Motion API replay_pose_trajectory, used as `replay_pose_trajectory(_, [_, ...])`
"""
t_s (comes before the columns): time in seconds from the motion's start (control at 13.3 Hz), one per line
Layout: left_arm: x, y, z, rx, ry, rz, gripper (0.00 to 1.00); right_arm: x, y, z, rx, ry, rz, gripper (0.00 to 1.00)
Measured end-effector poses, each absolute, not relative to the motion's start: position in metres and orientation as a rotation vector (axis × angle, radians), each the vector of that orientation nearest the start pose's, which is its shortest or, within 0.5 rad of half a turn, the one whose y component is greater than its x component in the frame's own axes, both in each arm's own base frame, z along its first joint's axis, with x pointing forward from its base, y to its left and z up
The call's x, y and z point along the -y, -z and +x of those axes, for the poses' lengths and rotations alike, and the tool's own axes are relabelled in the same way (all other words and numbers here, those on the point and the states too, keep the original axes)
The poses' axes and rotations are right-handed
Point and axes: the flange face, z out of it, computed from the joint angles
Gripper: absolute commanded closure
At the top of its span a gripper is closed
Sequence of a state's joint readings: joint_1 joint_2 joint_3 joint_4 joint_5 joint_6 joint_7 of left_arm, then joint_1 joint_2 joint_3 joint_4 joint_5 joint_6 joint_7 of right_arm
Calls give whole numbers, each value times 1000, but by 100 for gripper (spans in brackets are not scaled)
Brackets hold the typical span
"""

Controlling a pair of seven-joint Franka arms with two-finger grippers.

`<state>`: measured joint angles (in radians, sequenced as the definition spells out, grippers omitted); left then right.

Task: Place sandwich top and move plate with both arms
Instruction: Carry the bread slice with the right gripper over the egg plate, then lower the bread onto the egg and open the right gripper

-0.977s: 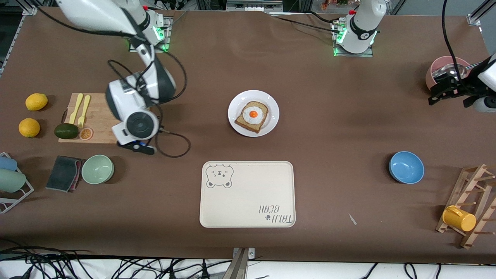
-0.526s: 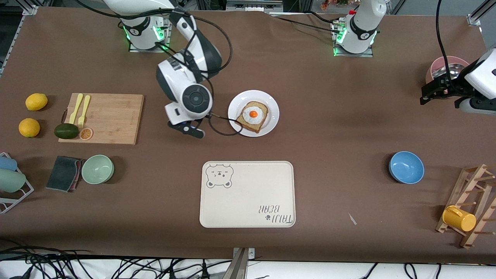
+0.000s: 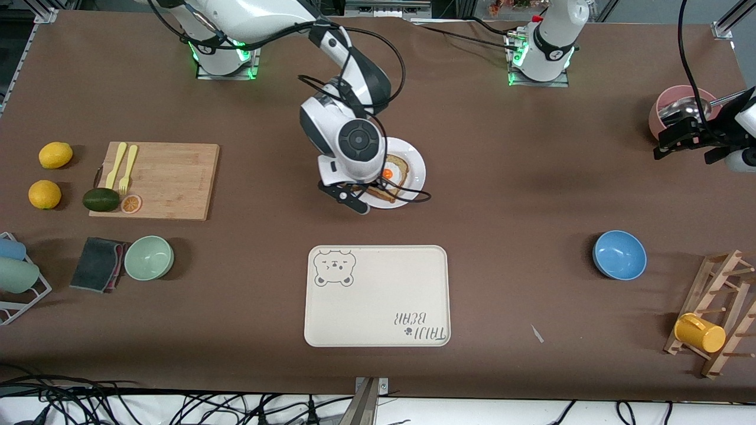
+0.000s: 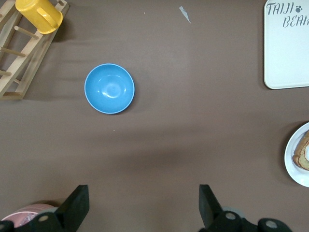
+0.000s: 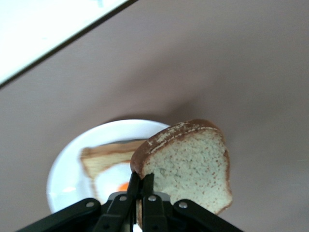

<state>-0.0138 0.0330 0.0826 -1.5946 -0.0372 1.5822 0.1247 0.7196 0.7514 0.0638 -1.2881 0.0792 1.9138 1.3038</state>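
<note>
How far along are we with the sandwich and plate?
Done: the right pincer has the plain wholemeal bread slice clamped. In hand: it hangs over the round white plate bearing the egg-topped slice. Left: lowering the slice, then moving the plate; the left pincer waits open near the pink bowl.

The sandwich top (image 5: 188, 164), a light-brown speckled bread slice with darker crust, hangs tilted in the air over the plate (image 3: 417, 167). This round white plate lies near the table's middle, carrying a slice with fried egg (image 3: 394, 171)
</note>
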Motion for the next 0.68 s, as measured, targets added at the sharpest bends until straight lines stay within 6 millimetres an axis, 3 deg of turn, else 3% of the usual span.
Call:
replay_pose_trajectory(0.38, [-32,-596,563,-95,-68,-3178,0,-547,-269,491,-933,-275,-3024,100])
replay_pose_trajectory(0.6, [-31,-595,563,-96,-71,-3178,0,-557,-264,480,-943,-309,-3018,100])
replay_pose_trajectory(0.68, [-31,-594,564,-96,-72,-3178,0,-558,-260,478,-944,-311,-3021,85])
